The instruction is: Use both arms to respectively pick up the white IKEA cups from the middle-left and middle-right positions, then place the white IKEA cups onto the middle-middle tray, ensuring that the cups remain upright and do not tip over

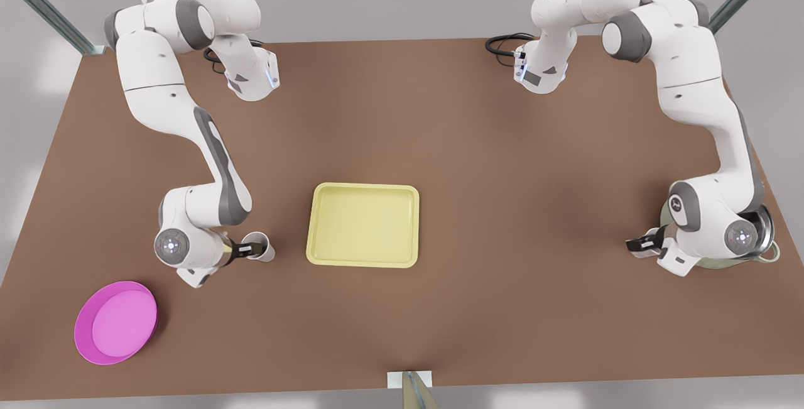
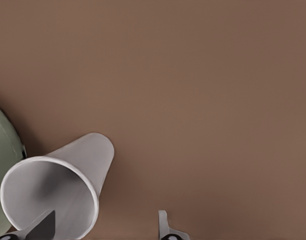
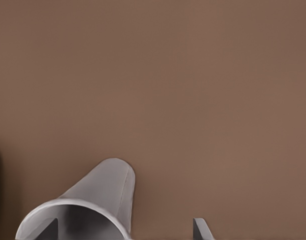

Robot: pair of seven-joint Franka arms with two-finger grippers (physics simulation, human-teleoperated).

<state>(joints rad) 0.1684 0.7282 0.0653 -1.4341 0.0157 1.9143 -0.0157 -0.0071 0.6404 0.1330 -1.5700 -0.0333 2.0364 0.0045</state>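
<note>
the tray point(image 1: 364, 225) lies mid-counter point(image 1: 502, 308). at the front view's left, just beside it, one cup point(image 1: 262, 247) stands at the right end effector point(image 1: 251, 249); the plate point(image 1: 116, 322) lies nearer the camera. at the far right, the other cup point(image 2: 57, 192) stands beside the pot point(image 2: 2, 165), at the left end effector point(image 1: 641, 244).

The setting is a bare robot test cell in a simulator, not a lived-in room. A plain brown table point(image 1: 440, 145) stands against blank grey walls, with slanted metal frame struts point(image 1: 44, 10) at the far corners. Two white jointed arms point(image 1: 207, 164) are mounted at the far edge, cables point(image 1: 502, 44) looped by their bases. The few props are kitchenware laid out as test pieces: a pale yellow tray point(image 1: 363, 225), a magenta plate point(image 1: 116, 322), and a sage-green pot point(image 1: 763, 252).
</note>
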